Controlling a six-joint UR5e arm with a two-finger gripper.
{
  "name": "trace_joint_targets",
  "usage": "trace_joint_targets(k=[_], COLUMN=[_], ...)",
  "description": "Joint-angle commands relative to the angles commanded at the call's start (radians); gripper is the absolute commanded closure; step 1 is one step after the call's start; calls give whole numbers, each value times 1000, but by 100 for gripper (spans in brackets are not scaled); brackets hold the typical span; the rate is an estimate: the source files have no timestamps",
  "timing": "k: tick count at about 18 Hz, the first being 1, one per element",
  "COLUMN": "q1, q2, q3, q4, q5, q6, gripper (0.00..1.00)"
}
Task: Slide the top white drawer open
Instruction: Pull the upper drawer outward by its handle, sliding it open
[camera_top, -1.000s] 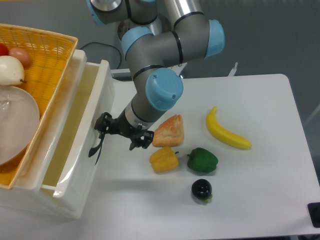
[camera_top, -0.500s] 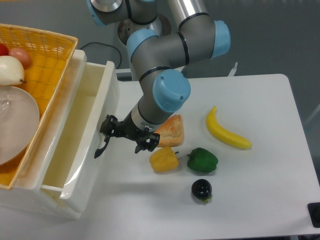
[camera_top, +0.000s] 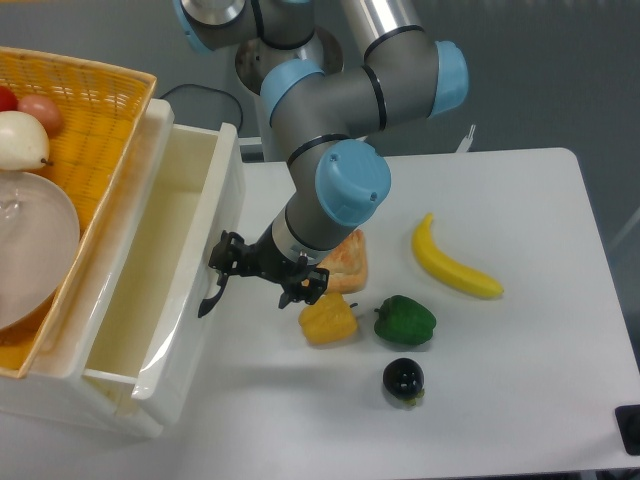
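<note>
The top white drawer (camera_top: 150, 290) is sitting partly drawn out below the yellow wicker basket (camera_top: 90, 110). Its front runs lengthwise along the worktop (camera_top: 520, 400). The gripper (camera_top: 222, 272) has its open fingers at the black handle (camera_top: 212, 294) at that front, so the pull axis is running square to the front, toward the yellow pepper (camera_top: 327, 320).

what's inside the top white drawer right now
The top white drawer shows only bare cream walls and floor, no items. The part under the yellow wicker basket is covered. The gripper is at its handle.
</note>
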Motion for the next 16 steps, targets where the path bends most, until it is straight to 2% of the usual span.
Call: trace_joint_targets(k=[16], q1=[28], q2=[-6], q3=[23], q4=[0], q5=[8], q6=[5], gripper=[0])
